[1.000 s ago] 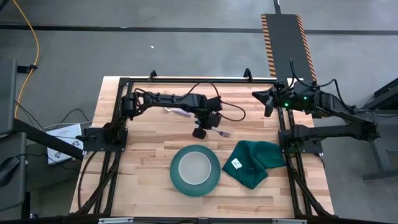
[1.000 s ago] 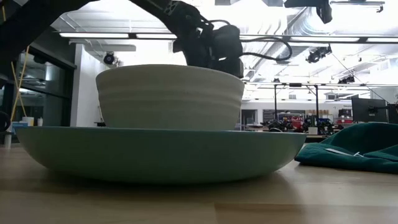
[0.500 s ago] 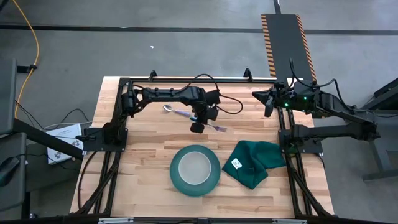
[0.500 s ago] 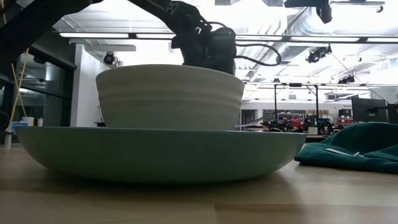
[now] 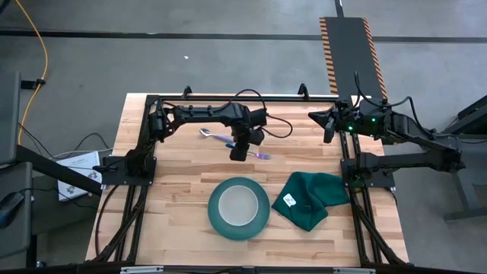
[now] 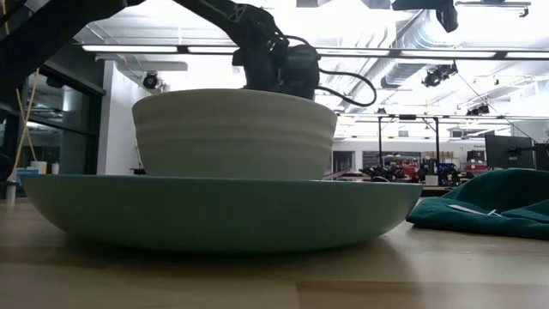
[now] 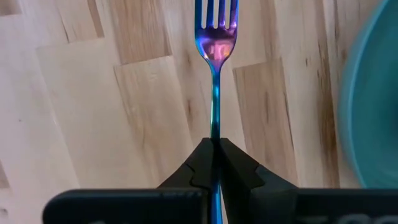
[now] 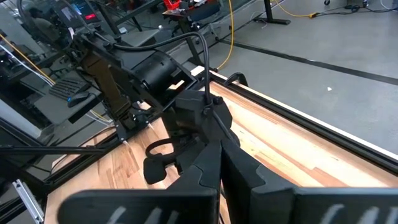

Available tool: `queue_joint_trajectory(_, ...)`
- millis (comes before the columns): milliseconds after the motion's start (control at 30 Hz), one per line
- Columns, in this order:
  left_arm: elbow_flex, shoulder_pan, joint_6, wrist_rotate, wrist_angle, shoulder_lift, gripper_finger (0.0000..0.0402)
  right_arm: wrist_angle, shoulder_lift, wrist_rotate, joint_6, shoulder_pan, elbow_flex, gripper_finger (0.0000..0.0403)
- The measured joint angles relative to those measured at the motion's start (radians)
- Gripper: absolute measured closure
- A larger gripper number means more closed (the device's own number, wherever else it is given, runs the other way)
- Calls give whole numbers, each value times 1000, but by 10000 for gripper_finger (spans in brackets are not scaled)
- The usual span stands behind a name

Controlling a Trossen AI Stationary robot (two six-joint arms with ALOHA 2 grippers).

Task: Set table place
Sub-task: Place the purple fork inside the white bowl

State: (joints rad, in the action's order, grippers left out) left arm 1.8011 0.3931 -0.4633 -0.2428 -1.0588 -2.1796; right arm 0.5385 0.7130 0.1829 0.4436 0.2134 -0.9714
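Note:
My left gripper (image 5: 239, 153) is over the table's middle, beyond the teal plate (image 5: 216, 221), and is shut on a fork (image 7: 216, 43) with a blue-purple handle. The fork's tines (image 5: 264, 156) stick out toward the table's right. The spoon (image 5: 212, 135) lies flat on the wood to the far left of the gripper. The white bowl (image 5: 237, 204) stands in the plate, as the low view also shows (image 6: 233, 133). My right gripper (image 5: 329, 128) waits shut at the far right edge, touching nothing. My left gripper pinches the fork's handle (image 7: 215, 132) between its two fingers. The fingers lie along the fork, so its neck and tines (image 7: 216, 14) stick out ahead of the fingertips. Whether the fork is clear of the wood I cannot tell.
A dark green cloth (image 5: 312, 198) with a white tag lies bunched to the right of the plate. The black frame (image 5: 243, 99) runs along the far edge and down both sides. Bare wood shows to the left of the plate and along the near edge.
My left gripper has gone toward the table's far edge and a little to the left, carrying the fork with it. It has uncovered the spoon, which stays where it was.

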Motion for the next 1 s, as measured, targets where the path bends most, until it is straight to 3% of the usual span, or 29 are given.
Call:
queue_joint_trajectory(633,0,0,105,0,-45,3,394,0,0,0,-11,0,0,403)
queue_joint_trajectory(1000,0,0,140,0,-30,86,394,0,0,0,-18,0,0,403)
